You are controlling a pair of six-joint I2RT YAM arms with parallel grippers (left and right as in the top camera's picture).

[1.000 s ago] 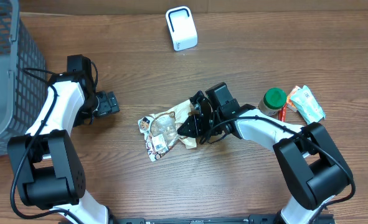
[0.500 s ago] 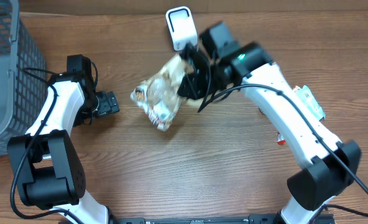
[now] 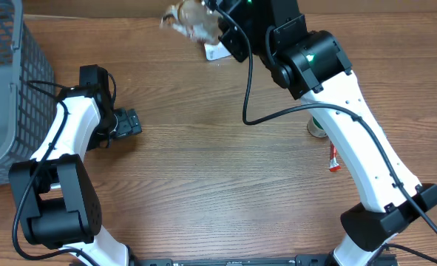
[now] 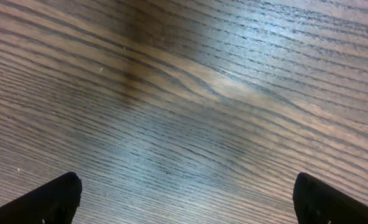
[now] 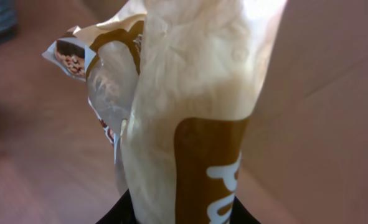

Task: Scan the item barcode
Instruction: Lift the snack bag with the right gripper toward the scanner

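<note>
- The packet sits at the top edge of the overhead frame, just left of centre. It is held clear of the surface and, in that view, overlaps the top of the white scanner.
- The right gripper has its jaws pinching one end of the packet. In the right wrist view only dark jaw tips show, at the bottom edge on either side of the packet.
- Label, right wrist view: cream film and a brown band with white letters, which the frame cuts off so they cannot be read. There is also a clear window, and a printed picture of the snack at upper left. The overhead view is too small to show any print.
- The left gripper is at mid-left of the overhead frame, jaws spread wide. Its wrist view shows the tips in the two bottom corners, with only wood grain between them.
- A green-lidded jar peeks out from behind the right arm, right of centre, with a red wrapper just below it.
- A grey basket fills the upper left corner.
</note>
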